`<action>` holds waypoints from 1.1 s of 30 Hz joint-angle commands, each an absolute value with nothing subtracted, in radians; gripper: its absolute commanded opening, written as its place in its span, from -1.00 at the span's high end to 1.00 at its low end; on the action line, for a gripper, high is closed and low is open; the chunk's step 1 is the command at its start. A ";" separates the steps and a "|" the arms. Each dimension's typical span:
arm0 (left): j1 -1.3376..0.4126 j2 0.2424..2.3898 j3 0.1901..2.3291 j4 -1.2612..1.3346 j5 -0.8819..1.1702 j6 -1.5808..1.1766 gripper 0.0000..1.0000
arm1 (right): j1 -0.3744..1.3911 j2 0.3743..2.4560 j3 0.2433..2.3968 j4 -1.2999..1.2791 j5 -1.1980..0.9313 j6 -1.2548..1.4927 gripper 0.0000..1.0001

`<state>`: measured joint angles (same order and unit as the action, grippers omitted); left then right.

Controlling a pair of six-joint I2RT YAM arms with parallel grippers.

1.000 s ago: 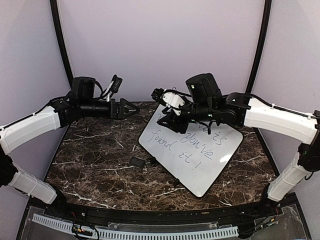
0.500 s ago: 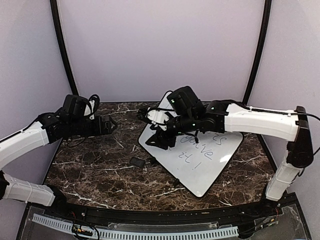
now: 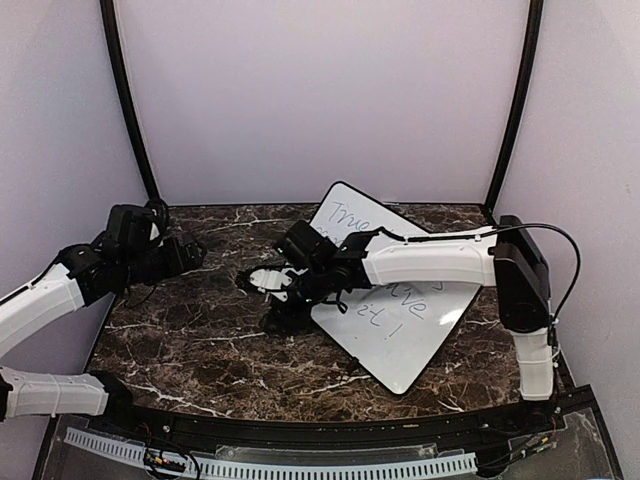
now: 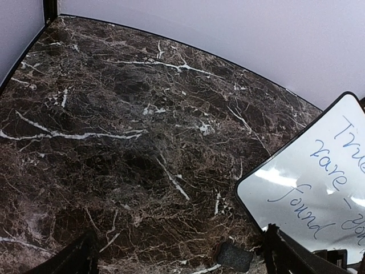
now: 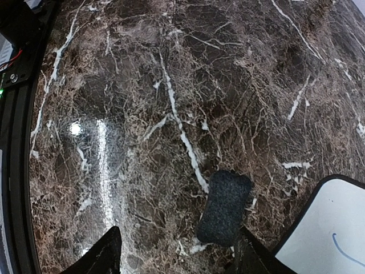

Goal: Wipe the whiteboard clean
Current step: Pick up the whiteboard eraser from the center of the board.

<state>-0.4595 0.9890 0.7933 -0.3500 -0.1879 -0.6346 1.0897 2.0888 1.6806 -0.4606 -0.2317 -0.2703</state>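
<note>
Above the marble table [image 5: 142, 85] the right gripper [image 5: 178, 252], partly open and empty, should centre on the grey eraser [image 5: 224, 206] before closing.

The top camera is looking down from behind the arms [image 3: 430, 262] over the whole surface [image 3: 180, 335]. The left wrist camera is gazing slantwise ahead of the left pincer [image 4: 182, 254]. The right one is staring steeply down, close, past the right pincer [image 5: 177, 254]. Both wrist views are sharing the eraser [image 5: 224, 206] and the whiteboard [image 4: 319, 188] corner.
</note>
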 commanded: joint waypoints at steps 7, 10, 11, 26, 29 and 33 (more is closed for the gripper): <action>-0.434 0.892 0.740 -0.288 -0.229 -0.661 -0.98 | 1.105 2.253 1.880 -0.557 -0.186 -0.201 -0.24; -0.434 0.879 0.729 -0.266 -0.212 -0.658 -0.98 | 1.105 2.290 1.911 -0.574 -0.155 -0.192 -0.20; -0.434 0.875 0.726 -0.262 -0.209 -0.656 -0.98 | 1.103 2.301 1.922 -0.579 -0.152 -0.189 -0.18; -0.434 0.843 0.693 -0.204 -0.158 -0.638 -0.98 | 1.079 2.388 1.975 -0.597 -0.109 -0.179 -0.10; -0.434 0.843 0.686 -0.198 -0.151 -0.641 -0.98 | 1.080 2.366 1.945 -0.566 -0.099 -0.176 -0.08; -0.434 0.848 0.682 -0.186 -0.138 -0.643 -0.98 | 1.075 2.366 1.945 -0.570 -0.104 -0.174 -0.08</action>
<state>-0.4404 0.8616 0.6949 -0.2211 -0.1585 -0.6510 1.0813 2.3669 1.9518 -0.5865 -0.1127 -0.1814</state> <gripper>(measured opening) 0.989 0.543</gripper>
